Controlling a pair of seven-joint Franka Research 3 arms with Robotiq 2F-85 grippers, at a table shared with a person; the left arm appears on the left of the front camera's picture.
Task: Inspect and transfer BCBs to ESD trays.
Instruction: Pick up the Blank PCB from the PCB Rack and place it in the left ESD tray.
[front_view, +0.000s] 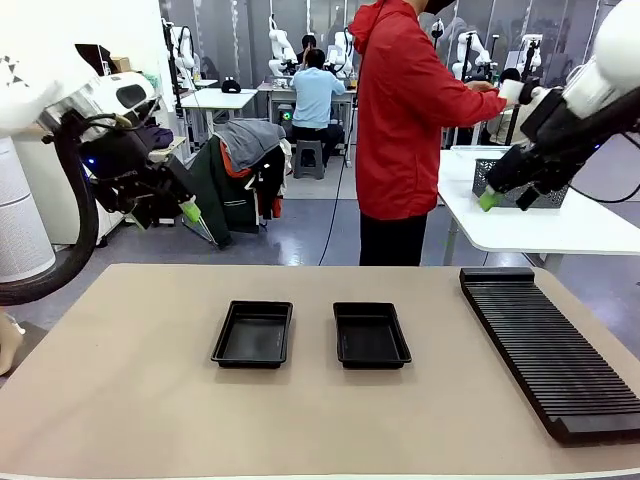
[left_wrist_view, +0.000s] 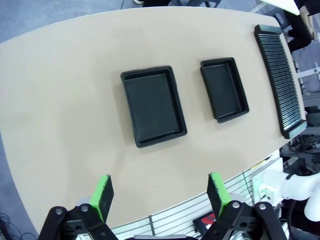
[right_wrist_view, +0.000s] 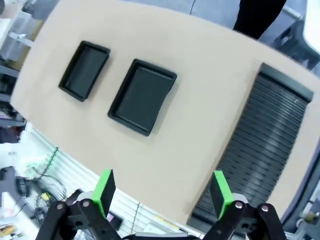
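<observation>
We see bright, even indoor light, with soft shadows beside the ESD trays (front_view: 252, 334). Wrist views bend the table (left_wrist_view: 60, 100) edges; front view sharp.

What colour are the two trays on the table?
The trays are glossy black; the left wrist view shows it best.

White arms (front_view: 30, 90), black green-padded left claw (left_wrist_view: 160, 177), right claw (right_wrist_view: 161, 173)

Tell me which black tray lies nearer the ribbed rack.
The tray on the robot's right, with bare table between it and the rack. The other tray lies to its left, farther from the rack. Both are empty.
</observation>
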